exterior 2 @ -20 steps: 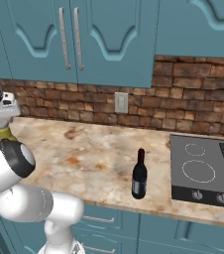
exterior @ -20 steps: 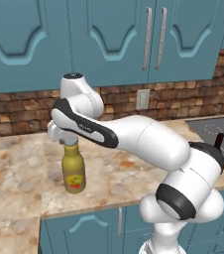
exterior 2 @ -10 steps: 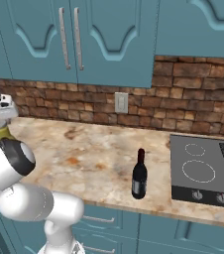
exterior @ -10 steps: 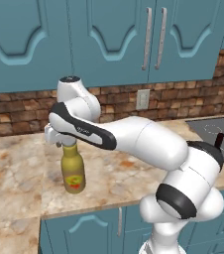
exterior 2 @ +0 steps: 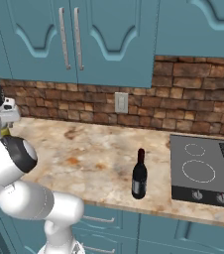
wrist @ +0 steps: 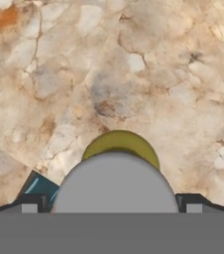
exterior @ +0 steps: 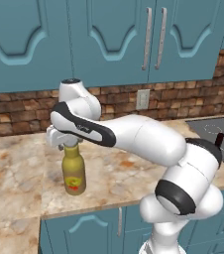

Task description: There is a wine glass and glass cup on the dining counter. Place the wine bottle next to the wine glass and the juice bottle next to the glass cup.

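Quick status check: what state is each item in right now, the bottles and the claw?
juice bottle: upright on the marbled counter, cap on, neck between the claw's fingers.
wine bottle: upright near the counter's front edge, left of the cooktop, untouched.
claw: at the juice bottle's neck; grip unclear.

Left base view: behind the arm, facing forward and down over the marbled counter (exterior: 15, 173) toward the brick wall (exterior: 183, 99).
Right base view: same counter (exterior 2: 84, 158) and wall, seen from the other side.
Hand view: close, straight down onto a bottle cap (wrist: 115, 183).
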